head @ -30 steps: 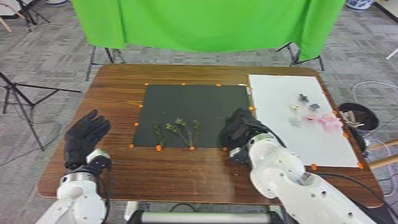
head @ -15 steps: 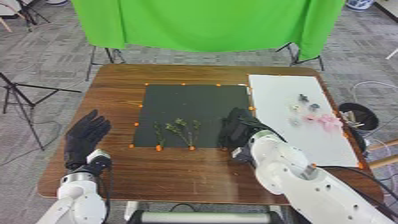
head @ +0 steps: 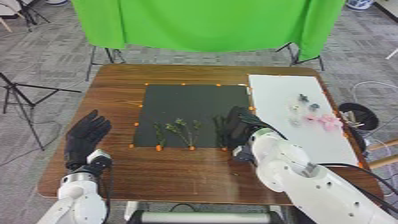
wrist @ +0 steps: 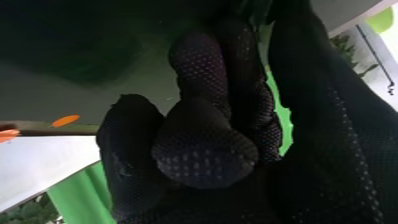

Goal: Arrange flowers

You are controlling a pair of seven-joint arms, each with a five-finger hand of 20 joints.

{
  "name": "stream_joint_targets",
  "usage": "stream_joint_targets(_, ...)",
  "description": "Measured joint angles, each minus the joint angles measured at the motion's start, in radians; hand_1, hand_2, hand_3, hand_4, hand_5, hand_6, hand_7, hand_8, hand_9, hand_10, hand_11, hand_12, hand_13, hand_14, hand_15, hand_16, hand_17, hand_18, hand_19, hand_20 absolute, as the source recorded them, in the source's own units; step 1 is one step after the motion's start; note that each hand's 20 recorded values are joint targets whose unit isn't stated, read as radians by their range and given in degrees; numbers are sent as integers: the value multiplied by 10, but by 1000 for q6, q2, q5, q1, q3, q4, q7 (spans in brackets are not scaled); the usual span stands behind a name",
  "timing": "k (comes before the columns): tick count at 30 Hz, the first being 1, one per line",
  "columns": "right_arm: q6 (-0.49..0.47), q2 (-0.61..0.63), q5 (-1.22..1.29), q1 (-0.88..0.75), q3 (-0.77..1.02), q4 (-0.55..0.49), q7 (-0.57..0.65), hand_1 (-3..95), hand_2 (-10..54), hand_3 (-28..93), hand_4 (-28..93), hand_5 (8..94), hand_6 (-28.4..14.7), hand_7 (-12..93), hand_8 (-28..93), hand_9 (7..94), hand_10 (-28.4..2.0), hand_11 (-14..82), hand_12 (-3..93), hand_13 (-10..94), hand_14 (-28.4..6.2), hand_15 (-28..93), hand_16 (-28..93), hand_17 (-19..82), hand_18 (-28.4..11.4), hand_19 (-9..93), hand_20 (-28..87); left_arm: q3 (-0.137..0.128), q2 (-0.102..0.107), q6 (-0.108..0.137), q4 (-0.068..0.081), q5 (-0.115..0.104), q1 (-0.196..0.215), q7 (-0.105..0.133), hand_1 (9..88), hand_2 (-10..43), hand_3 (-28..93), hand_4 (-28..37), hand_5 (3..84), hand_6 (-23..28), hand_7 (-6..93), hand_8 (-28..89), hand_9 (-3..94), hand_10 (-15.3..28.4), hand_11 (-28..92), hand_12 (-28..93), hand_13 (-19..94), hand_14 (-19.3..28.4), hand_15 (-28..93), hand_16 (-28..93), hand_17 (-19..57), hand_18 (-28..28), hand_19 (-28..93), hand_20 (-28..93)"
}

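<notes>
Black-gloved, my right robot hand (head: 238, 129) was beside a sprig (head: 220, 131) at the near-right corner of the mat (head: 191, 105); grip undeterminable.

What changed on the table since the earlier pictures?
The right hand has turned slightly, and a green sprig has come into sight just left of it on the dark mat. The left hand and pink flowers stayed put.
</notes>
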Motion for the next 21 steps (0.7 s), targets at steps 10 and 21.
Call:
stream_joint_targets(10, -25, 2, -17, 2, 8, -11, 12, 391, -95, 627, 22, 714, -47, 262, 123, 835, -155, 432, 250, 937, -26, 606, 283, 673, -135, 932, 548, 0, -2, 0, 0, -1, 1, 1, 335, 41, 708, -175, 506, 52, 162, -80, 497, 150, 235, 97, 440, 167, 240, -26, 210, 153, 247, 255)
stream_joint_targets(21, -48, 11, -37, -21, 67, -24, 29, 352, -95, 658, -2, 716, -45, 259, 8, 835, -157, 430, 249, 937, -29, 592, 297, 666, -139, 932, 546, 2, -2, -1, 0, -1, 1, 1, 335, 40, 709, -175, 506, 51, 162, -81, 498, 150, 235, 97, 441, 167, 240, -25, 210, 153, 247, 255)
